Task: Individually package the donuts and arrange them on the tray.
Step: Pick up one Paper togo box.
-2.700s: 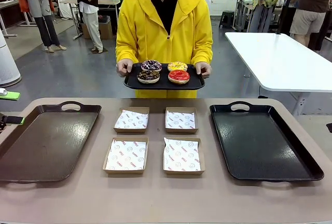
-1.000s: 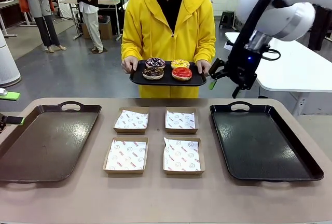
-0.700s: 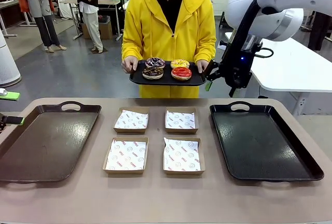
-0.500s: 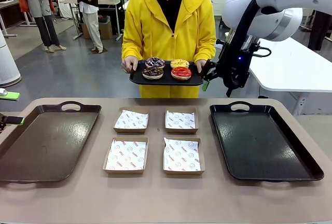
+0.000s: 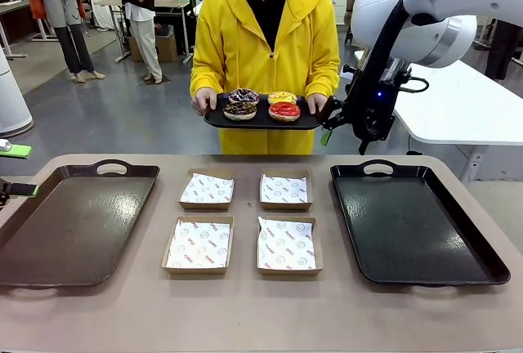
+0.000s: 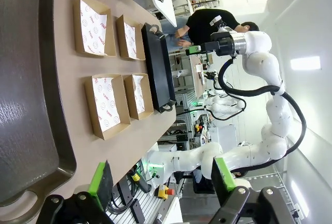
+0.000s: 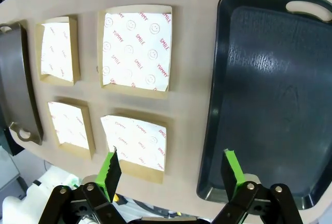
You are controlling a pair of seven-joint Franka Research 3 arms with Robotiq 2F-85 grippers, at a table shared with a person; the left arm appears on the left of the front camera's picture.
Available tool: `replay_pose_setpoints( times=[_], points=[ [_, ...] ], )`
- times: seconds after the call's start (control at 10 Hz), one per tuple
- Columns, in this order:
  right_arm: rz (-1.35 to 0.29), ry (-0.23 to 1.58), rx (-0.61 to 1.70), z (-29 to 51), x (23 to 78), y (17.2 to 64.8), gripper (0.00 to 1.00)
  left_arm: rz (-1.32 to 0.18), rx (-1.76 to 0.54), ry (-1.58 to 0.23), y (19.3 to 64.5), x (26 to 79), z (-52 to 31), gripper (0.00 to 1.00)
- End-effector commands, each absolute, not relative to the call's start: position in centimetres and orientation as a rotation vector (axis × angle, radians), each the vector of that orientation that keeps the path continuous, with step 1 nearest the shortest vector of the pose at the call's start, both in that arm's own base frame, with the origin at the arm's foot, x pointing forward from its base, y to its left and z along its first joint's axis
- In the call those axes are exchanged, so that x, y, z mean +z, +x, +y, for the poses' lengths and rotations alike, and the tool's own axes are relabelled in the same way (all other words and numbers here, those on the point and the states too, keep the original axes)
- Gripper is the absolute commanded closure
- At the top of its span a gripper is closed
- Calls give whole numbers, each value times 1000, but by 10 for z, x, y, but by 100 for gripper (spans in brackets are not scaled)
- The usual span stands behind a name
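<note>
Right hand (image 7: 171,166) nearer donuts (image 5: 283,110); open, empty

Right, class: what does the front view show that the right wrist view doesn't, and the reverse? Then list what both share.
Front view: a person holding a small tray with four donuts beyond the table. Right wrist view: readable YUMMY and SMILE print on the liners, seen from above between the open right pincer's green pads. Both: four lined boxes, the black tray, the brown tray.
</note>
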State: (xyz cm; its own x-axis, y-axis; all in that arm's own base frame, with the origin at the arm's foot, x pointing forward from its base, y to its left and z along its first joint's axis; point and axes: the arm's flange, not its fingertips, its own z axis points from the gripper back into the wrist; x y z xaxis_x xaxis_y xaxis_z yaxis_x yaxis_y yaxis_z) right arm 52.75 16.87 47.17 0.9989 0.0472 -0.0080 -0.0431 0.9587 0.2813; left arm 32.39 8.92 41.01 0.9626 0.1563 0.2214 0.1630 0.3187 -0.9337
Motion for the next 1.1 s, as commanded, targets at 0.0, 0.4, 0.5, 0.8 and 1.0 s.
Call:
replay_pose_setpoints(
  times=[0.0, 0.4, 0.5, 0.8, 1.0],
  points=[
    [18, 280, 46, 169, 474, 531, 0, -305, -7, -1266, 324, 411, 90, 0],
    [13, 285, 46, 169, 472, 528, 0, -305, -7, -1266, 324, 411, 90, 0],
    [38, 249, 62, 183, 465, 538, 0, -305, -7, -1266, 324, 411, 90, 0],
    [31, 159, 73, 225, 444, 566, 0, -305, -7, -1266, 324, 411, 90, 0],
    [-26, 136, 98, 251, 426, 577, 0, -305, -7, -1266, 324, 411, 90, 0]
  ],
)
